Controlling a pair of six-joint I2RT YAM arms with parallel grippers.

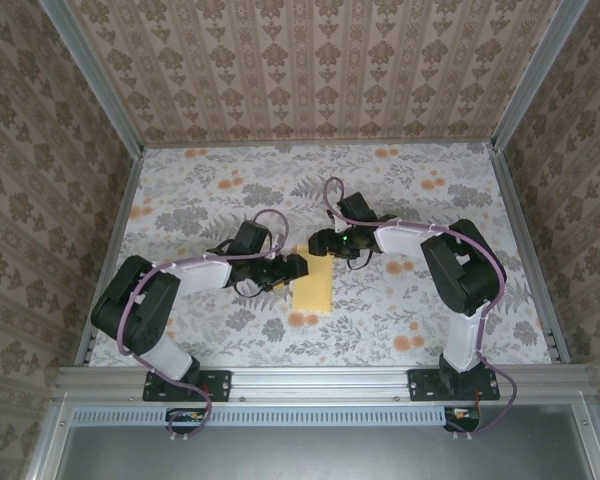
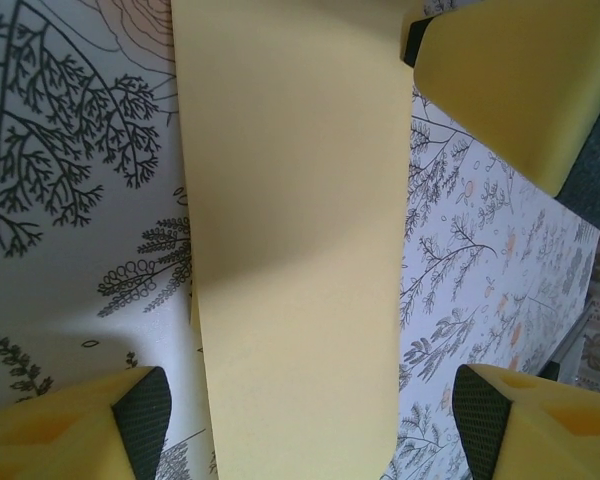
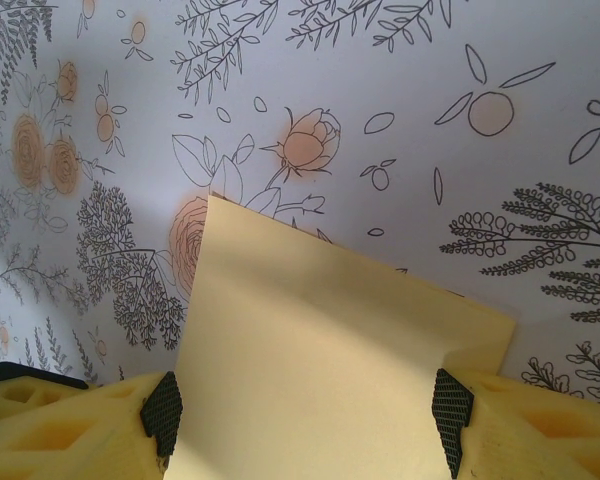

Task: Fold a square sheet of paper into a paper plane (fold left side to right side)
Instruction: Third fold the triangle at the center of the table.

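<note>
The square sheet of paper [image 1: 313, 284] lies flat on the flowered cloth at table centre as a narrow yellow-orange rectangle, not a pointed paper plane. A thin sliver of a lower layer peeks out along its left edge [image 2: 193, 312]. My left gripper [image 1: 292, 268] hangs over the strip's left side. In the left wrist view that gripper [image 2: 310, 425] is open, its pads [image 2: 142, 418] well clear of the paper [image 2: 290, 220]. My right gripper [image 1: 323, 243] is at the strip's far end. It [image 3: 305, 412] is open, a pad [image 3: 163, 410] at each side edge of the paper [image 3: 320, 330].
A finger of the right gripper [image 2: 500, 80] shows close by at the top right of the left wrist view. Orange flower prints [image 1: 302, 319] lie just in front of the paper. Wallpapered walls and metal rails [image 1: 520, 240] enclose the table.
</note>
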